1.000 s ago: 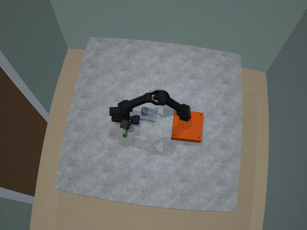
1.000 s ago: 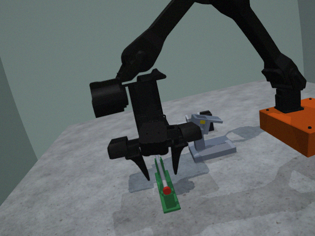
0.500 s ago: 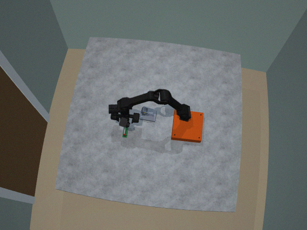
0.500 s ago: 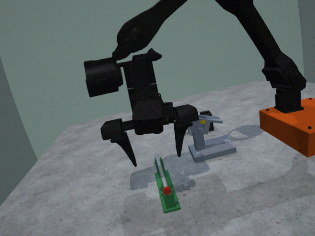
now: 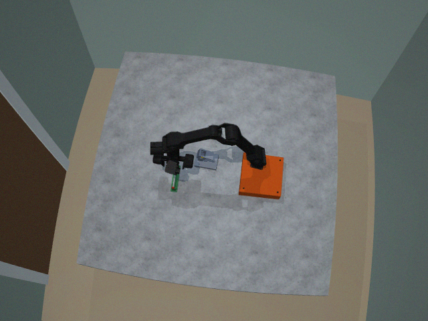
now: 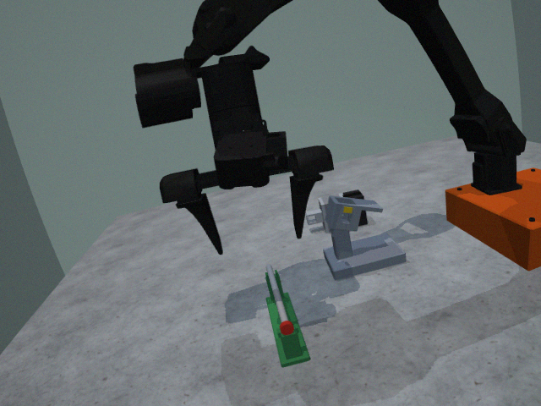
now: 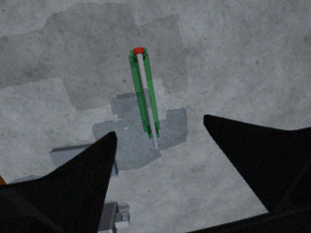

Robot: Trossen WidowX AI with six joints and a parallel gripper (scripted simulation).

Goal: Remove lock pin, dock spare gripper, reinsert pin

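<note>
The lock pin (image 6: 276, 296) (image 7: 146, 97) (image 5: 174, 182), a white rod with a red head, lies in a green cradle (image 6: 293, 350) (image 7: 153, 99) on the mat. My gripper (image 6: 259, 244) (image 7: 160, 126) (image 5: 176, 166) is open and empty. It hangs a short way above the pin's plain end, with one finger on each side and touching nothing. The grey mount (image 6: 349, 255) (image 5: 206, 159) (image 7: 63, 154) stands to the right of the cradle, and its socket head carries a yellow mark. A small black and white part (image 6: 352, 196), apparently the spare gripper, sits at that head. I cannot tell how it is seated.
The arm's orange base block (image 6: 494, 218) (image 5: 262, 179) stands at the right on the grey mat (image 5: 207, 241). The mat lies on a tan table (image 5: 356, 172) with walls close around it.
</note>
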